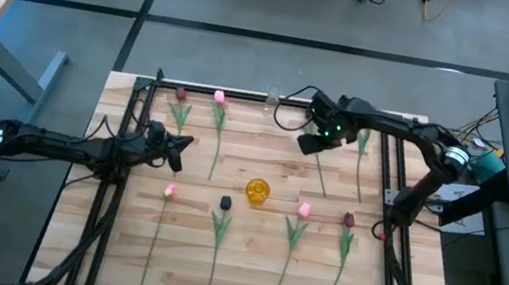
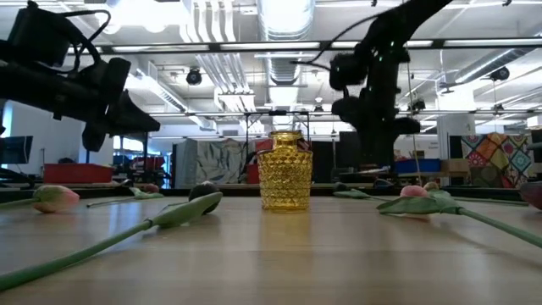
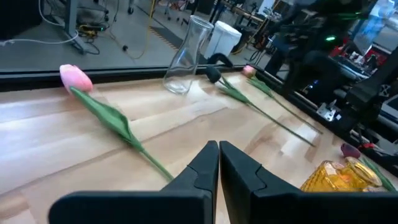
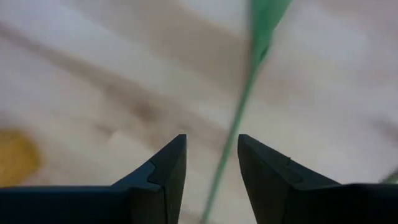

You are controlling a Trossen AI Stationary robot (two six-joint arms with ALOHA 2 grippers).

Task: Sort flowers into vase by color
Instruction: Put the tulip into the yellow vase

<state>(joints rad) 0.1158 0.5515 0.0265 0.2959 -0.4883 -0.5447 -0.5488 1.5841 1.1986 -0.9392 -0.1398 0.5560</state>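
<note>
From overhead we look straight down on the whole table [image 1: 247, 263]. At tabletop height we look level across it, the yellow vase [image 2: 285, 171] close ahead. Behind the left gripper [image 3: 219, 163] we face the far edge, that vase off to one side. Above the right gripper [image 4: 211, 163] we look down, very near the wood.

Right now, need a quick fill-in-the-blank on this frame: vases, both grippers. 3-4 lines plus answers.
1. The yellow vase holds ____ flowers.
2. The left gripper is ____, holding nothing.
3. The right gripper is open, with a green ____ passing between its fingers.
4. The clear glass vase stands at the table's ____ edge, empty.

Missing words: no; shut; stem; far
</note>
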